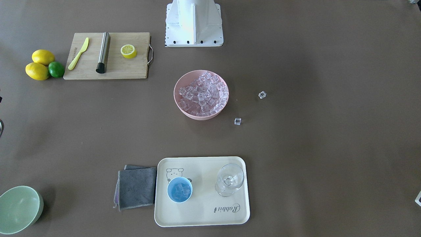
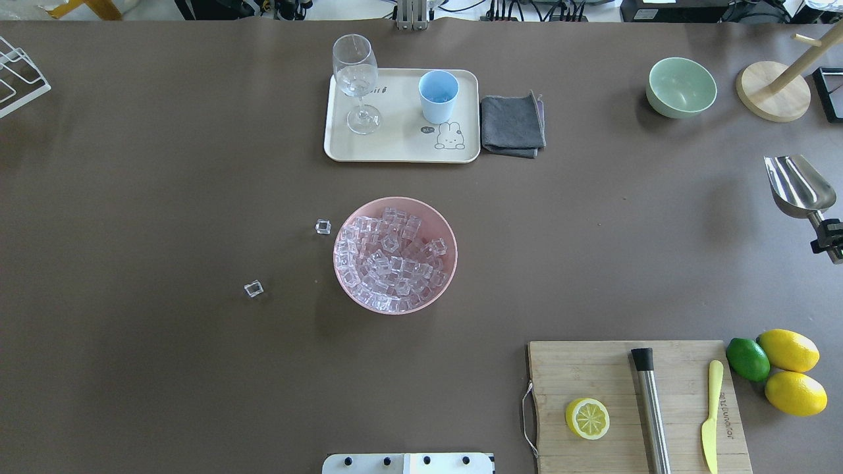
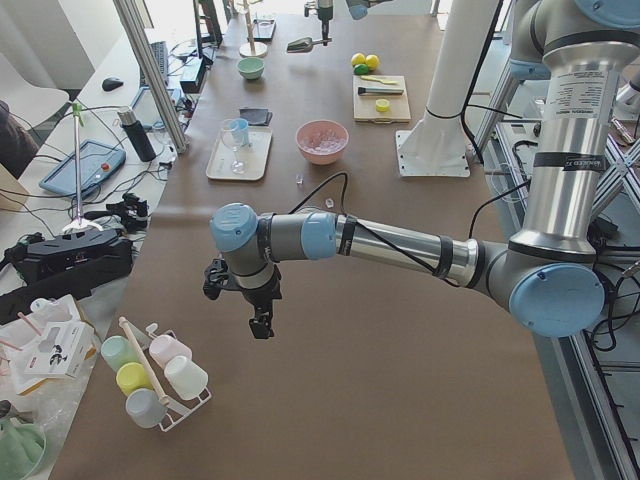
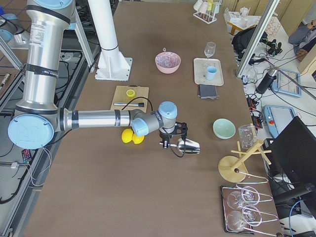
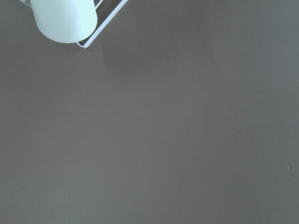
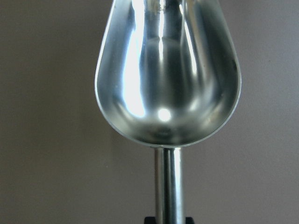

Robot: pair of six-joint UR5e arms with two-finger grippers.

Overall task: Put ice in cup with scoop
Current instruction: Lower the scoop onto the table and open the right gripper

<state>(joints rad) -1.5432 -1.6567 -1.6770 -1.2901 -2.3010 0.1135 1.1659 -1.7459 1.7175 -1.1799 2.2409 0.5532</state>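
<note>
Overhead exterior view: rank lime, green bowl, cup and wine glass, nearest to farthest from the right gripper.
From the right gripper:
1. lime, lower right.
2. green bowl, upper right.
3. cup, right side of tray.
4. wine glass, left side of tray.

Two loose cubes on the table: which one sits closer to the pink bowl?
The cube just off the rim of the pink bowl, on the side toward the tray. The other cube lies farther out, nearer the robot's base.

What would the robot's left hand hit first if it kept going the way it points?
Probably the bare brown table: the left hand points downward, and its wrist view shows only tabletop ahead.
</note>
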